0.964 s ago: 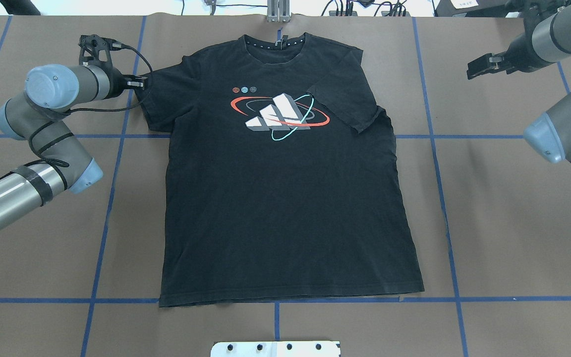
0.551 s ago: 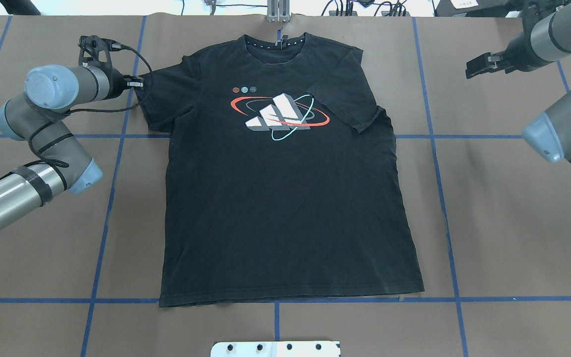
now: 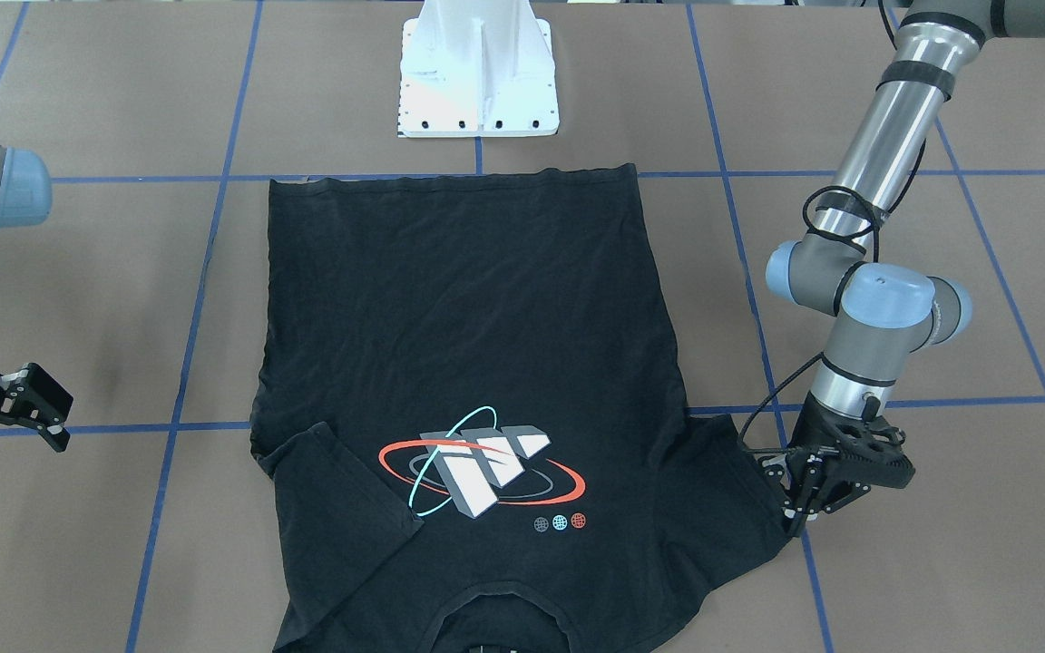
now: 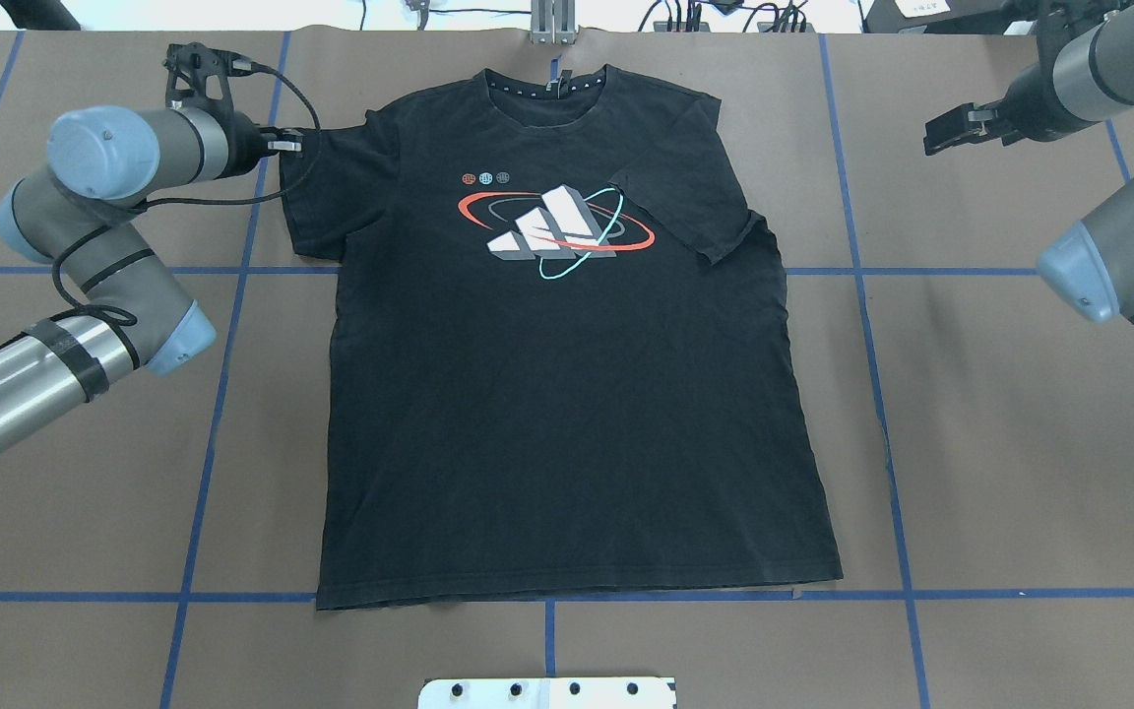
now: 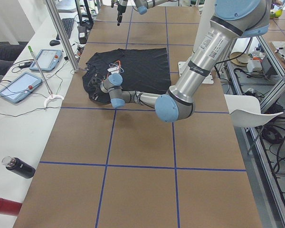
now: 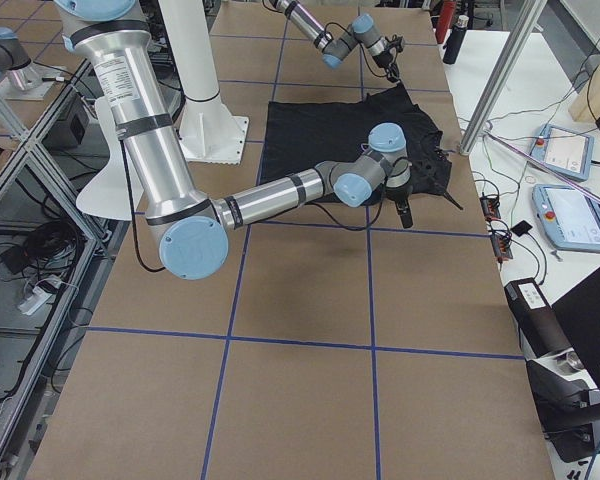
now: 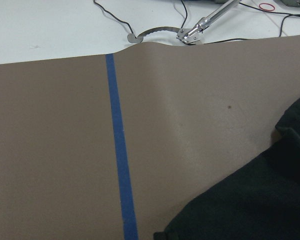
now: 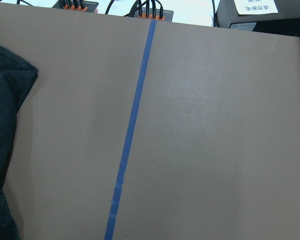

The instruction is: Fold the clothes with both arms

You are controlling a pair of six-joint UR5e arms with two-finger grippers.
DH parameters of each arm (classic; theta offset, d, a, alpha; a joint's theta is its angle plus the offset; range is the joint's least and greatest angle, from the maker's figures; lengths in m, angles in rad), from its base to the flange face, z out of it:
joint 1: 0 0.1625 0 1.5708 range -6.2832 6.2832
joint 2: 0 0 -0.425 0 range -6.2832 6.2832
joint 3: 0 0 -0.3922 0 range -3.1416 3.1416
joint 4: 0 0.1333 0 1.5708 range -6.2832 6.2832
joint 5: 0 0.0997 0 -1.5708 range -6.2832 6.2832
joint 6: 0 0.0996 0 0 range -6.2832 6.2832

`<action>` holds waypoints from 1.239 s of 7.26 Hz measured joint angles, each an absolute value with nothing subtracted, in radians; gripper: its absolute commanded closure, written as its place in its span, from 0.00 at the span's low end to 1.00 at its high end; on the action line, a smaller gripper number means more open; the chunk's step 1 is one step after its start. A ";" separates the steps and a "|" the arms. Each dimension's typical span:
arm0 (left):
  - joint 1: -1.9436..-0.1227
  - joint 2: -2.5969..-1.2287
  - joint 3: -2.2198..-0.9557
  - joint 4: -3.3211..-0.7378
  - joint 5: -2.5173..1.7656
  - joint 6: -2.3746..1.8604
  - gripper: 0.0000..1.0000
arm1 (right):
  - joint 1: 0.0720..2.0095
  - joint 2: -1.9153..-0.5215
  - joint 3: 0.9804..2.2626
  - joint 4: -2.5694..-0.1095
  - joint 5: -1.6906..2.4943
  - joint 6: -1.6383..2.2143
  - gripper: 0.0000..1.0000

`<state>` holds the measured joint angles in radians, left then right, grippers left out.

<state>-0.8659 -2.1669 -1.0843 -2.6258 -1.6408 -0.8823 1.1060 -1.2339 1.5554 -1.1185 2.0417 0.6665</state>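
Overhead exterior: left black two-finger gripper [image 4: 288, 146] pinches a sleeve of the black short-sleeved T-shirt [image 4: 567, 394], spread flat on the brown worktop [image 4: 1000, 443] beyond it; the right gripper [image 4: 936, 138], fingers apart, hangs farther off.

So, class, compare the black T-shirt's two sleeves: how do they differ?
The left sleeve lies spread outward on the table; the right sleeve is folded inward onto the T-shirt front. The left gripper pinches the left sleeve's outer edge; the right gripper hangs open, clear of the right sleeve. Both are short and black.
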 measured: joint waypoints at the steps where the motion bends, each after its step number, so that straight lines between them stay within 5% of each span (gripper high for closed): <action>1: -0.865 -2.171 -1.178 -2.495 -1.641 -0.885 1.00 | 1.106 -1.234 1.555 -1.118 2.042 0.668 0.00; 4: -0.814 -2.257 -1.336 -2.121 -1.616 -1.001 1.00 | 1.106 -1.233 1.555 -1.118 2.040 0.670 0.00; 9: -0.735 -2.500 -1.089 -2.033 -1.523 -1.134 1.00 | 1.102 -1.233 1.555 -1.118 2.040 0.675 0.00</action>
<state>-0.7347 -2.5000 -1.0890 -2.0331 -1.5234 -1.1345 1.1016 -1.2329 1.5555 -1.1183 2.0402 0.6749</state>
